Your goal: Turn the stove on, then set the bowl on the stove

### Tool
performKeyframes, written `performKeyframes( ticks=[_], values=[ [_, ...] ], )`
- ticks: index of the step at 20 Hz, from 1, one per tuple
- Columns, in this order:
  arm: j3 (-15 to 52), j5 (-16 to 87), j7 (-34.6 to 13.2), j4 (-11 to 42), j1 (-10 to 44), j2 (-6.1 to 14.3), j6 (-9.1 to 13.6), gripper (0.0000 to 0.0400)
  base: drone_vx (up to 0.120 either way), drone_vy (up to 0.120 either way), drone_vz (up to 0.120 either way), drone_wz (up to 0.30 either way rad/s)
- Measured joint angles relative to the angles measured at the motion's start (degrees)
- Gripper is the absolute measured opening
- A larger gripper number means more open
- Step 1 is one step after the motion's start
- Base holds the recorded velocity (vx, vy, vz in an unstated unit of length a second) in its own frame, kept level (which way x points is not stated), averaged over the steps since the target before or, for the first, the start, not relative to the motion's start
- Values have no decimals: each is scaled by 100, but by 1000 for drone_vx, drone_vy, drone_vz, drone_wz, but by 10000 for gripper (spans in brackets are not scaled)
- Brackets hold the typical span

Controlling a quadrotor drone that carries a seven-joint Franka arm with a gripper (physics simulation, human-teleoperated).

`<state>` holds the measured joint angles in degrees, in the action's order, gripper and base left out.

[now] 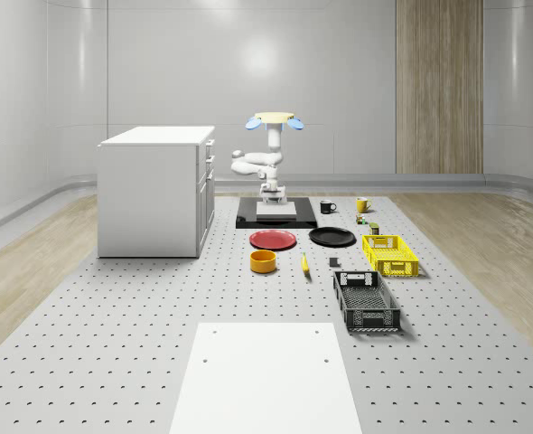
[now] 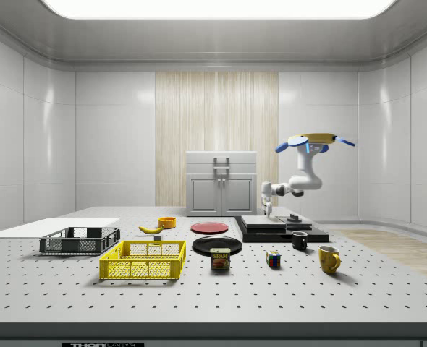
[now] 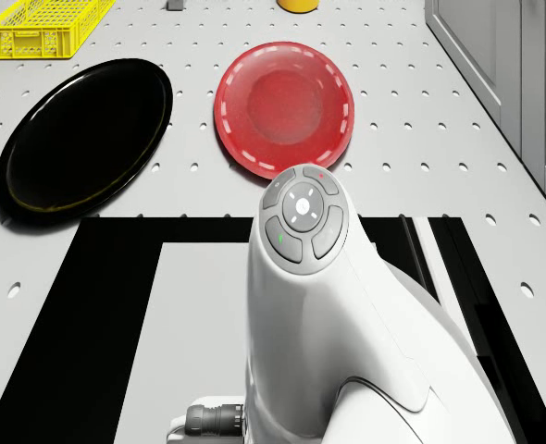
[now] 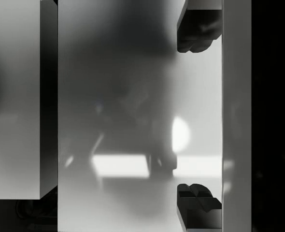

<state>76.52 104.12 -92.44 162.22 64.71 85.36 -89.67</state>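
The stove (image 1: pixel 275 215) is a black slab with a pale metal top, standing behind the plates. My drone (image 1: pixel 273 120) hovers over its far side, and the arm bends down so that my gripper (image 1: pixel 272 194) hangs just above the metal top (image 4: pixel 128 96). From the side, the gripper (image 2: pixel 268 210) is over the stove (image 2: pixel 278 226) end nearer the cabinet, with a dark knob (image 2: pixel 293 217) a little way off. The fingertips (image 4: pixel 198 29) stand wide apart with nothing between them, so the gripper (image 4: pixel 198 116) is open. The orange bowl (image 1: pixel 264 261) sits on the table in front of the red plate.
A red plate (image 1: pixel 273 239) and a black plate (image 1: pixel 331 237) lie before the stove. A white cabinet (image 1: pixel 158 190) stands at the whole-scene view's left. On its right are a yellow basket (image 1: pixel 390 254), a black basket (image 1: pixel 366 300), two mugs (image 1: pixel 327 206) and a banana (image 1: pixel 304 263).
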Motion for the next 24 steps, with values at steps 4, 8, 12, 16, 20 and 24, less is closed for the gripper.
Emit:
performKeyframes(
  ticks=[4, 8, 12, 16, 20, 24],
  values=[
    [5, -15, -6, -2, 8, 36, -34, 400, 120, 0, 0, 0],
    [9, -29, -12, -4, 16, 70, -65, 400, 120, 0, 0, 0],
    [13, -43, -18, -5, 24, 102, -95, 400, 120, 0, 0, 0],
    [16, -55, -24, -6, 31, 132, -123, 400, 120, 0, 0, 0],
    [20, -67, -29, -8, 38, 161, -150, 400, 120, 0, 0, 0],
    [23, -78, -34, -9, 45, 187, -174, 400, 120, 0, 30, 0]
  ],
)
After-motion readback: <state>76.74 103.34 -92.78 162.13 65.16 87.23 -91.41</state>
